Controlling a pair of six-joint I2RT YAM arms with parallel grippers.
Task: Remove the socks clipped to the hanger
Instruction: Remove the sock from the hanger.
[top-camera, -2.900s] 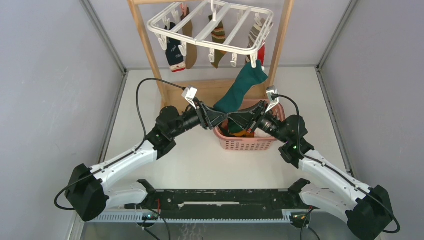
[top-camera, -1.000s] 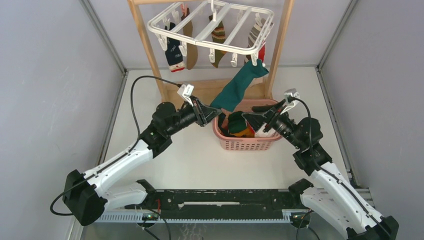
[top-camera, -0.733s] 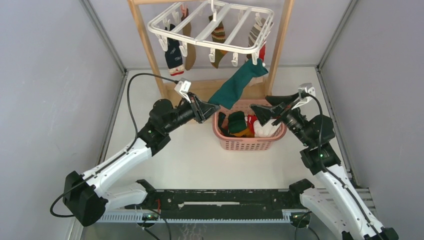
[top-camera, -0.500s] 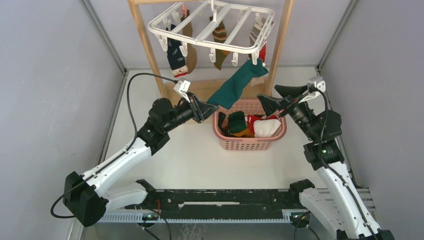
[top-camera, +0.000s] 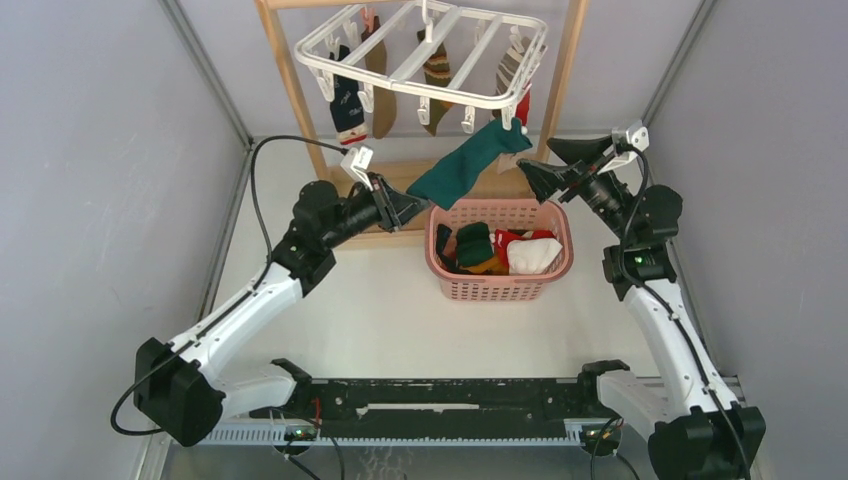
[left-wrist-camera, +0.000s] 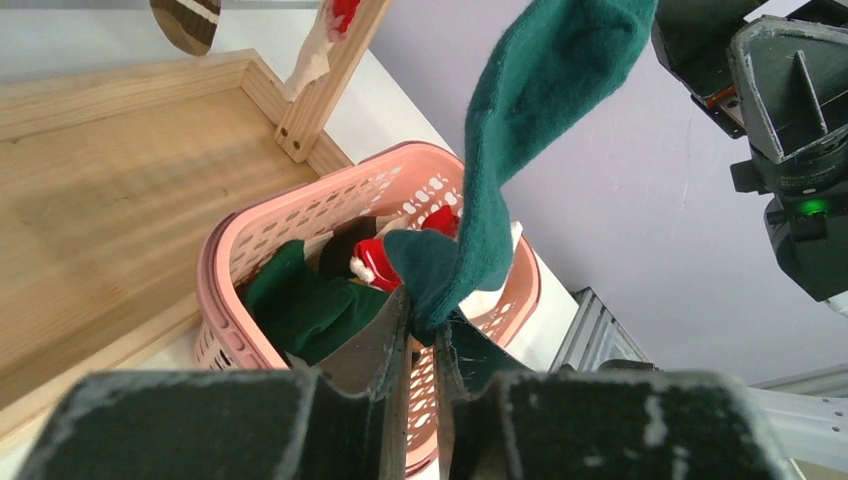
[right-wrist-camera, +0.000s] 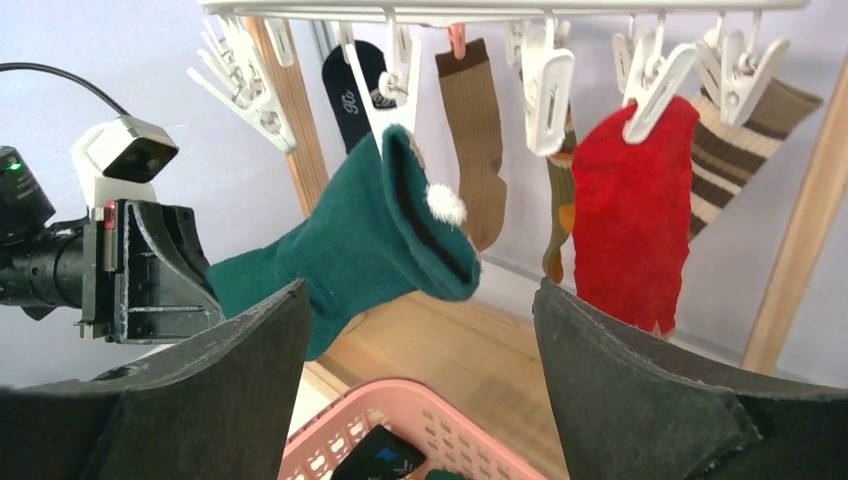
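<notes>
While the left end effector (left-wrist-camera: 425, 330) stays clamped on the toe of the teal sock (top-camera: 465, 170), the cuff hangs from a white clip (right-wrist-camera: 385, 85) on the hanger (right-wrist-camera: 600, 5). The right end effector (right-wrist-camera: 415, 300) hovers spread wide nearby. Smart play, I reckon: squeeze that clip squarely and pull gently toward the pink basket (top-camera: 500, 285).

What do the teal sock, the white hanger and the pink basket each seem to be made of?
The teal sock: probably a soft fleecy knit; fuzzy matte surface, bends limply.
The hanger: seemingly smooth white plastic; slight sheen, moulded clips.
The basket: likely pink plastic; moulded perforated walls.
</notes>
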